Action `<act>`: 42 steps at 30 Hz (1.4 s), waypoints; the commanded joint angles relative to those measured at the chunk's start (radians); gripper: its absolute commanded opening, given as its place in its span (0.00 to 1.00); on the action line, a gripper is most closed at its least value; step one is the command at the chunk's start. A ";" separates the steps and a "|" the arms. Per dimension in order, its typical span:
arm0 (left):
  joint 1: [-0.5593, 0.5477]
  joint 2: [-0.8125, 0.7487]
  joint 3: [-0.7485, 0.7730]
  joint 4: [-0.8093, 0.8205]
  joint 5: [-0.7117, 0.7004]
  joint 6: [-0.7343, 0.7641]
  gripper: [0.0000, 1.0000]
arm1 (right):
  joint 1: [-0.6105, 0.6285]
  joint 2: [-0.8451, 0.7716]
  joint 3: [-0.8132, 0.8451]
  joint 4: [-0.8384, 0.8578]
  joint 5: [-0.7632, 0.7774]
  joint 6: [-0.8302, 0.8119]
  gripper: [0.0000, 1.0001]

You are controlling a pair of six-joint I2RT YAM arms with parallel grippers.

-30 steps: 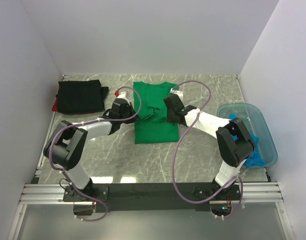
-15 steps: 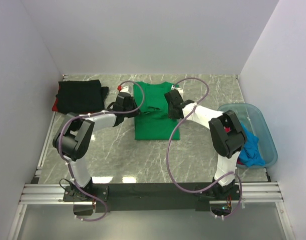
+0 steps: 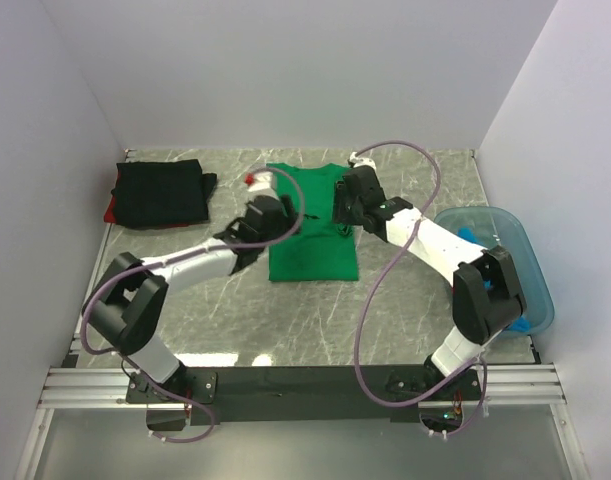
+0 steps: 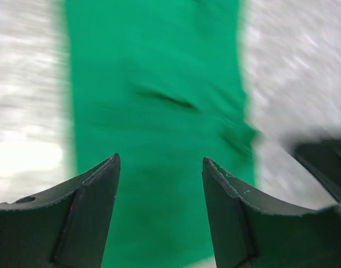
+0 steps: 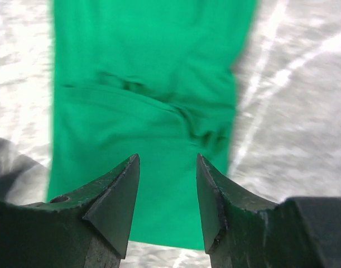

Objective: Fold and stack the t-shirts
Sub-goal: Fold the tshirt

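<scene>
Top external view has the green shirt [image 3: 313, 240] lying flat at the middle of the table [image 3: 405, 300]. It is folded into a narrow strip running near to far, with the collar at the far end. The left gripper [image 3: 277, 218] hangs over its left edge and the right gripper [image 3: 343, 205] over its right edge. Both wrist views show the fingers spread apart with nothing between them and green cloth below; they do not touch it. The left wrist view is blurred. Creases cross the cloth in the right wrist view. A folded black shirt [image 3: 160, 192] sits at the far left on a red shirt [image 3: 109, 212]. A tub [image 3: 485, 213] at the right holds blue cloth [image 3: 520, 322].
</scene>
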 commanded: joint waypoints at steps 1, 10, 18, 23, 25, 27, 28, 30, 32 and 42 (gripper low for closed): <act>-0.081 0.027 -0.030 0.119 0.052 -0.017 0.66 | -0.004 0.036 0.009 0.035 -0.150 -0.017 0.52; -0.153 0.207 -0.073 0.284 0.130 -0.054 0.65 | -0.011 0.178 0.063 0.002 -0.181 -0.014 0.51; -0.180 0.264 -0.165 0.344 0.129 -0.053 0.65 | -0.053 0.280 0.116 -0.027 -0.167 0.000 0.51; -0.206 0.273 -0.235 0.369 0.126 -0.071 0.64 | -0.083 0.324 0.199 -0.044 -0.078 -0.025 0.51; -0.219 0.279 -0.257 0.378 0.120 -0.076 0.64 | -0.091 0.336 0.225 -0.039 -0.067 -0.026 0.51; -0.231 0.293 -0.265 0.378 0.108 -0.076 0.64 | -0.096 0.329 0.233 -0.030 -0.058 -0.032 0.51; -0.234 0.296 -0.271 0.374 0.098 -0.077 0.64 | -0.097 0.321 0.233 -0.028 -0.053 -0.035 0.51; -0.246 0.297 -0.288 0.375 0.089 -0.077 0.64 | -0.099 0.281 0.218 -0.019 -0.049 -0.038 0.52; -0.255 0.285 -0.295 0.357 0.069 -0.073 0.64 | -0.097 0.245 0.179 -0.010 -0.061 -0.035 0.52; -0.380 0.037 -0.294 0.154 -0.084 -0.033 0.66 | -0.088 -0.162 -0.130 -0.002 -0.122 -0.009 0.52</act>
